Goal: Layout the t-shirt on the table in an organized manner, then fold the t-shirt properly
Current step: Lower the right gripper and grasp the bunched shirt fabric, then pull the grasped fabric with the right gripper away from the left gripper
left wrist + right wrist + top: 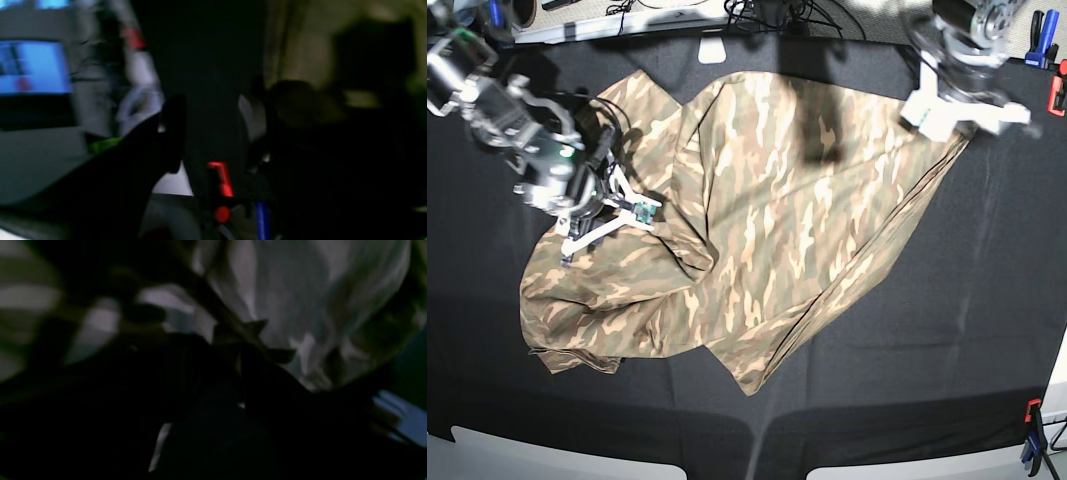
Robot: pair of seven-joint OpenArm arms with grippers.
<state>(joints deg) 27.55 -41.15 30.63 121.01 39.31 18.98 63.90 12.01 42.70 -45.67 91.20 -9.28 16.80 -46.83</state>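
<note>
camo t-shirt [757, 230] rumpled, black table [967, 330]

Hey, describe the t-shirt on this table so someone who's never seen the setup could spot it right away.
Start with the big table covered in black cloth. Spread across its middle, rumpled and not yet flat, lies the t-shirt, between the two robot arms. Its tan, cream and olive camouflage print is the only patterned thing on the dark surface.
</note>
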